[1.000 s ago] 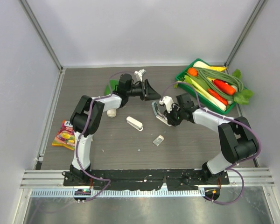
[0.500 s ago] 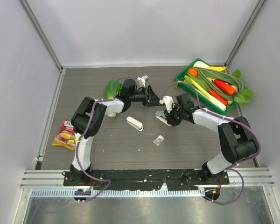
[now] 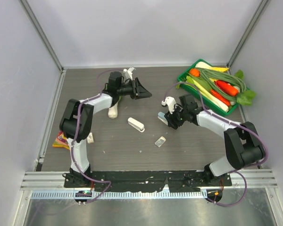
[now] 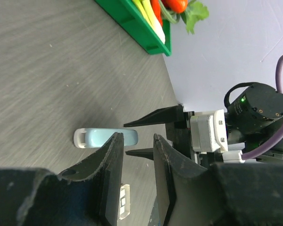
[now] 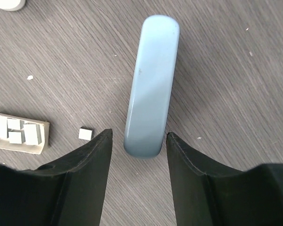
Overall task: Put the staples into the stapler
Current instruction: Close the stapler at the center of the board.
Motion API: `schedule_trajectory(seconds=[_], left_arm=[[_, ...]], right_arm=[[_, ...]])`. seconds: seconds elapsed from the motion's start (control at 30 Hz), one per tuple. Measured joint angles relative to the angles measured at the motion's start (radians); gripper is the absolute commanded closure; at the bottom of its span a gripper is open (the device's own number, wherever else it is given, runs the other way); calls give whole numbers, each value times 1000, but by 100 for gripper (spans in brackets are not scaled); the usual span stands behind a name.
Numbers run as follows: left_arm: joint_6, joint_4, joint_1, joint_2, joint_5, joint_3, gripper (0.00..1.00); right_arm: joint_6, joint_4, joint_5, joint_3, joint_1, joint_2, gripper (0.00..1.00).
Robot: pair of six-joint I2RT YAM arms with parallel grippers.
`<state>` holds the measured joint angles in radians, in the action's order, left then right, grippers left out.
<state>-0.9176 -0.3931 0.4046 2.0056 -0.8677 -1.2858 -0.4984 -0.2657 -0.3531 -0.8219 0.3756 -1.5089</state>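
The white stapler [image 3: 136,124] lies flat in the middle of the table; a white rounded end [image 5: 7,4] at the top left of the right wrist view looks like it. The staples box [image 3: 160,141] lies in front of it and shows open in the right wrist view [image 5: 19,132]. My right gripper [image 3: 166,118] is open, and its jaws [image 5: 139,136] straddle the near end of a pale blue-grey bar [image 5: 151,84] without visibly touching it. My left gripper [image 3: 148,93] is open by a narrow gap and empty [image 4: 136,139], above the table behind the stapler.
A green tray [image 3: 184,77] of vegetables stands at the back right. A small white object [image 3: 113,112] lies under the left arm. A candy bag [image 3: 60,140] lies at the left. A small white chip [image 5: 85,133] lies beside the staples box.
My left gripper has drawn back to the left, away from the right gripper. The right gripper has stayed by the pale blue-grey bar.
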Motion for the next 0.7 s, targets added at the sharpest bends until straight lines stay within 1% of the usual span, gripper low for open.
schedule_trajectory(seconds=[0.13,0.2,0.23,0.27,0.3,0.33,0.4,0.43,0.47,0.53,0.63,0.67,0.7], left_arm=[[74,61,-50,-72,-3,11,63],[119,103,-67,-107,-9,13,60],[144,127,-75,-124,-12,13,55],[173,153,-84,-143,-15,13,52],[205,190,-93,-165,-16,13,47],[236,223,-100,-185,-17,13,34],[341,325,-119,-244,-12,12,19],[390,381,-129,-281,-7,12,2],[439,432,-141,-319,2,12,0],[538,530,-168,-407,27,13,0],[656,649,-214,-550,79,18,0],[696,692,-230,-603,107,19,0],[743,739,-250,-666,170,19,0]], right_arm=[[-11,-27,-8,-8,0,32,39],[-19,-58,-6,-23,0,50,32],[-23,-72,-5,-30,0,64,27],[-23,-85,-1,-37,0,80,19],[-27,-102,8,-45,0,109,19],[-23,-113,14,-50,0,135,19],[-24,-133,29,-60,0,210,18],[-21,-140,34,-64,0,243,18],[-13,-150,46,-72,0,285,18],[17,-158,72,-90,0,376,18],[70,-151,131,-111,0,467,18],[85,-149,156,-115,0,489,17],[100,-146,182,-117,0,511,18]])
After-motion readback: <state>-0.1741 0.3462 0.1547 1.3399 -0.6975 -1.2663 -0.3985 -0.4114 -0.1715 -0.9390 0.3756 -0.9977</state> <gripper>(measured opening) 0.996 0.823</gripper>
